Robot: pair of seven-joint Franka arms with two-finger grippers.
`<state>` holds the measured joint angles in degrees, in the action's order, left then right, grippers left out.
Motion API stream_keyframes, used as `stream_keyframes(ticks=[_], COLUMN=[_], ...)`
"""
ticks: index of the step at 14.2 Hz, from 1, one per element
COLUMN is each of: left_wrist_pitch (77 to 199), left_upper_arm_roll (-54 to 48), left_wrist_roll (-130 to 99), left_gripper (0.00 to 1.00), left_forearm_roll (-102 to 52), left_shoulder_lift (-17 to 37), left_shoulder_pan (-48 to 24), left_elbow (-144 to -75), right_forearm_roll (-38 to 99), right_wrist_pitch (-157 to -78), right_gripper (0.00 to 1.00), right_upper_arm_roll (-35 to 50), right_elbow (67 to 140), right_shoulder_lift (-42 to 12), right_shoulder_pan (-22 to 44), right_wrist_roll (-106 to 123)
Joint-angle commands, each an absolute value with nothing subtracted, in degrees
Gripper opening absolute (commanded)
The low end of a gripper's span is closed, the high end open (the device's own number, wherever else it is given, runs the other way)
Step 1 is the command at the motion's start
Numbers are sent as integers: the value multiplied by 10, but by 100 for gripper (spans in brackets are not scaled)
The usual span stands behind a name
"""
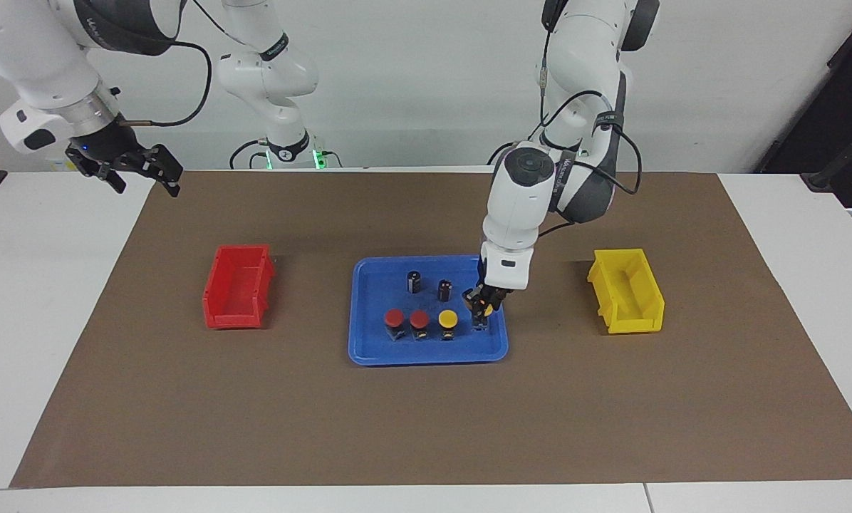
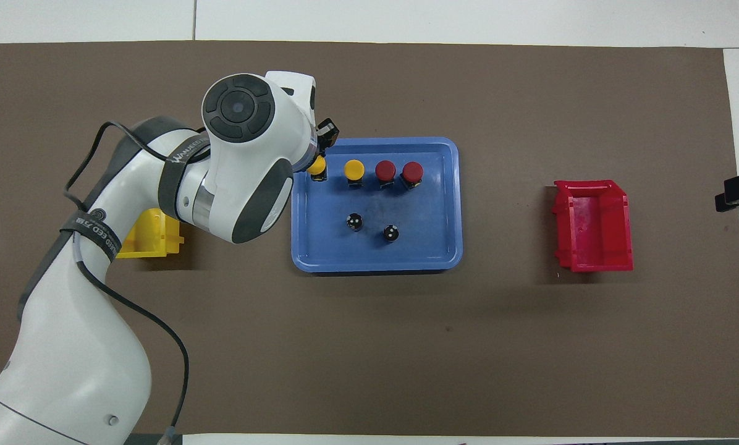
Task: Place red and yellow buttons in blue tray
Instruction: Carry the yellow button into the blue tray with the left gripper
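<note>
The blue tray (image 1: 426, 354) lies mid-table. In it stand two red buttons (image 1: 395, 318) (image 1: 419, 320) and one yellow button (image 1: 447, 319) in a row, also seen in the overhead view (image 2: 412, 172) (image 2: 385, 169) (image 2: 353, 169). My left gripper (image 1: 481, 311) is shut on the second yellow button (image 1: 486, 308) and holds it above the tray, beside the first yellow button, toward the left arm's end; it also shows in the overhead view (image 2: 316, 165). It does not touch the tray floor yet. My right gripper (image 1: 141, 173) waits open and empty, raised near the right arm's end of the table.
Two dark capless cylinders (image 1: 414, 281) (image 1: 445, 289) stand in the tray, nearer to the robots than the buttons. An empty red bin (image 1: 237, 286) sits toward the right arm's end, and a yellow bin (image 1: 627, 291) toward the left arm's end. Brown paper covers the table.
</note>
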<state>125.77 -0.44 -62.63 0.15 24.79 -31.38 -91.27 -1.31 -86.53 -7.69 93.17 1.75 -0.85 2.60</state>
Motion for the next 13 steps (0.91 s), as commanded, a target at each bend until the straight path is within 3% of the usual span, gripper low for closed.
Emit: stream_keyframes(ticks=[1, 10, 11, 13], left_wrist_pitch=[1278, 1282, 1285, 1284], left_upper_arm_roll=[4, 4, 4, 4], left_wrist_roll=[-632, -612, -612, -611], left_gripper=[2, 2, 5, 38], left_forearm_roll=[-1, 0, 0, 0], left_shoulder_lift=[268, 274, 274, 274], left_shoulder_pan=[-322, -317, -317, -317], left_elbow=[-901, -929, -928, -926], right_forearm_roll=[-14, -11, -11, -11], right_wrist_pitch=[-877, -873, -872, -873], right_gripper=[100, 100, 100, 100], right_upper_arm_roll=[-76, -74, -74, -73], right_elbow=[952, 953, 953, 953], right_shoulder_lift=[32, 33, 33, 33], right_shoulder_pan=[-9, -1, -1, 0], right_wrist_roll=[31, 31, 31, 32])
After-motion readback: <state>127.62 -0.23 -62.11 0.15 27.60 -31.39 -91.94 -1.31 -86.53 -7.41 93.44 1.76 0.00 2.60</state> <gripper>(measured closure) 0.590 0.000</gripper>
